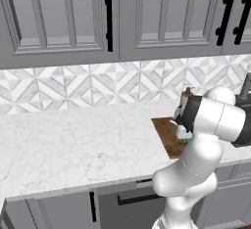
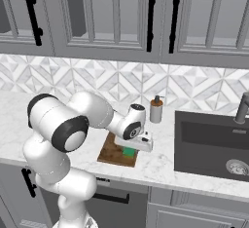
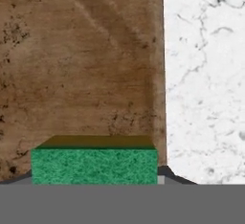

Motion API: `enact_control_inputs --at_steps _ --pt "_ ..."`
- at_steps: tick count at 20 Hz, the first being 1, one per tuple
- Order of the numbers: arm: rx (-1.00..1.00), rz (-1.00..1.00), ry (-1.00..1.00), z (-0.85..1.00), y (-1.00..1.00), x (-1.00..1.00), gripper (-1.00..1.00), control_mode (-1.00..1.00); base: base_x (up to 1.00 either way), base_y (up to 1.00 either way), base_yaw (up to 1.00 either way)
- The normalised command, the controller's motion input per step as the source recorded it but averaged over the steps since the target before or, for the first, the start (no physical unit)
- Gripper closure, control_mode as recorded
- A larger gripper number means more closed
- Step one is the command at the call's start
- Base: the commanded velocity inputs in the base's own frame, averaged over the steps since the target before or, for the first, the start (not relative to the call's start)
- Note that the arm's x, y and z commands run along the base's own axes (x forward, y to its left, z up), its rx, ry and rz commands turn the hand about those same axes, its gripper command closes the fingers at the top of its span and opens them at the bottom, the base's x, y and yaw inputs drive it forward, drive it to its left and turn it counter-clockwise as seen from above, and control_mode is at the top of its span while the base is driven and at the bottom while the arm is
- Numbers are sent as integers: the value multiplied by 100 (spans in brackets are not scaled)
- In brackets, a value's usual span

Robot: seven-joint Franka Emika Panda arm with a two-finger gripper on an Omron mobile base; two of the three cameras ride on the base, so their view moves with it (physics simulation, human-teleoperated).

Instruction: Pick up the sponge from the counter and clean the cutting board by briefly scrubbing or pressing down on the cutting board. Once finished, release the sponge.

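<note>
The sponge (image 3: 94,165), green on top with a yellow layer under it, sits between my fingertips at the bottom of the hand view. My gripper (image 3: 94,180) is shut on it. Below it lies the dark brown cutting board (image 3: 86,65), whose right edge meets the white marble counter (image 3: 206,74). From the right base view, the gripper (image 2: 130,147) points down over the board's (image 2: 113,154) near right corner, with the sponge (image 2: 128,152) at or just above the wood. From the left base view, the forearm hides most of the gripper (image 1: 183,134); the board (image 1: 168,134) shows beside it.
A dark sink (image 2: 214,144) with a faucet (image 2: 241,107) is set in the counter (image 2: 160,166) right of the board. A soap dispenser (image 2: 156,109) stands against the tiled wall behind it. Grey wall cabinets (image 1: 63,17) hang above. Bare counter (image 1: 73,140) stretches left.
</note>
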Motion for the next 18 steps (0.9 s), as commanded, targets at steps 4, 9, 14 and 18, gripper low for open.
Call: enact_control_inputs --at_steps 4,9,14,18 --pt "0 0 0 -34 13 -6 100 -100 0 0 0" --pt "0 0 0 0 27 -20 100 -100 0 0 0" --pt "0 0 0 0 43 -20 100 -100 0 0 0" --pt "0 0 0 -16 25 -1 100 -100 0 0 0"
